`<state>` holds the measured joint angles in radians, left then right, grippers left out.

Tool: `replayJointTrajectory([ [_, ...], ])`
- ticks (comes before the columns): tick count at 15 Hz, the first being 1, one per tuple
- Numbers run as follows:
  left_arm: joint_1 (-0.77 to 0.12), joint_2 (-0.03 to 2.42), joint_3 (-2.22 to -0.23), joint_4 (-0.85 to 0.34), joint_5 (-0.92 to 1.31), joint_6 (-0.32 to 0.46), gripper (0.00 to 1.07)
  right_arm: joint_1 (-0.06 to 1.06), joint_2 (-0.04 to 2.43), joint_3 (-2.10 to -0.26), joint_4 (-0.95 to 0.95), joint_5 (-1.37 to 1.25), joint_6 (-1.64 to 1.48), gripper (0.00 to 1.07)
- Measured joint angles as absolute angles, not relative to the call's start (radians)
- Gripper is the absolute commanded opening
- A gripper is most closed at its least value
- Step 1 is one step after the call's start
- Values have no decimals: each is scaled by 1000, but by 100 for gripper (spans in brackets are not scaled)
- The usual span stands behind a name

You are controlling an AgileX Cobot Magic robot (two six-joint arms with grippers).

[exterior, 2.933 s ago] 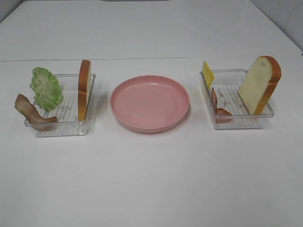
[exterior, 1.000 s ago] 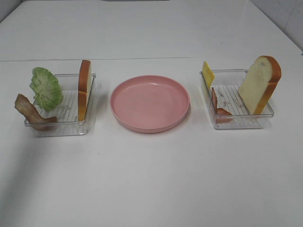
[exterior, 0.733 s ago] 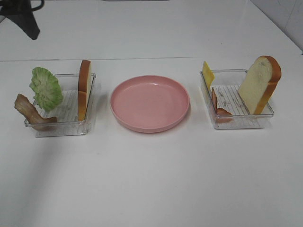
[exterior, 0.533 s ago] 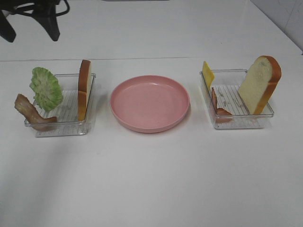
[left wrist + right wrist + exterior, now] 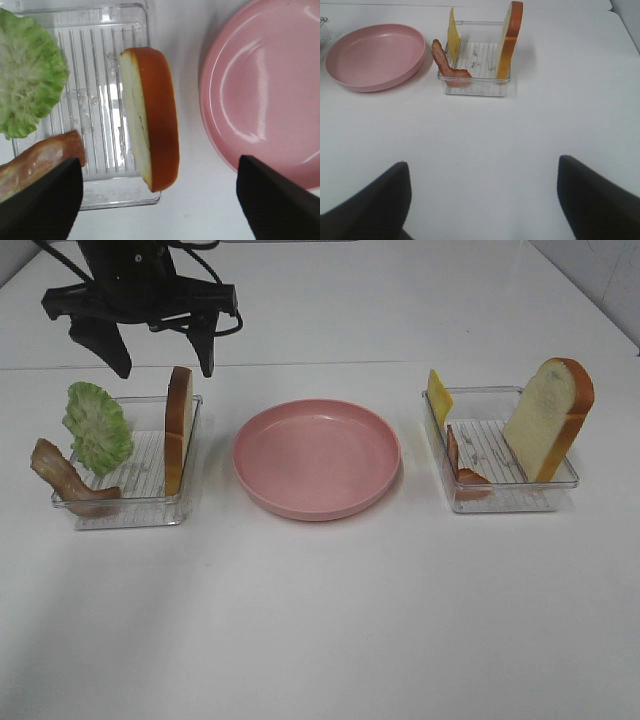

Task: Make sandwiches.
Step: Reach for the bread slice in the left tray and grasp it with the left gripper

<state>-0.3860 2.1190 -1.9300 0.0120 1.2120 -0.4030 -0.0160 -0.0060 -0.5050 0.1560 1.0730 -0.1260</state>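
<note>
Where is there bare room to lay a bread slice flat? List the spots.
The plate is bare. The table in front of the left tray, plate and right tray is open, with narrow strips between plate and trays. Crowded: both trays, the left one under the open left tool.

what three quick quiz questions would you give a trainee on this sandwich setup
1. True or false: the left gripper hangs open above the left tray.
2. What shares the right tray with the cheese? A tomato; B bacon and bread; C egg.
3. What food lies on the pink plate?
Key: 1 true; 2 B; 3 nothing.
</note>
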Motion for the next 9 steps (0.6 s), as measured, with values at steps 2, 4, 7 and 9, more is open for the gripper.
replayJointTrajectory([
  [2, -386, 2156, -1930, 15, 1213, -403, 79, -16, -6, -505, 157, 1073, -126, 76],
  [4, -386, 2181, -1930, 24, 1214, -403, 76, -16, -6, -505, 157, 1073, -126, 76],
  [7, -385, 2218, -1933, 39, 1194, -403, 67, -16, -6, -505, 165, 1073, -126, 76],
  [9, -385, 2231, -1936, 43, 1163, -404, 58, -16, -6, -505, 167, 1073, -126, 76],
])
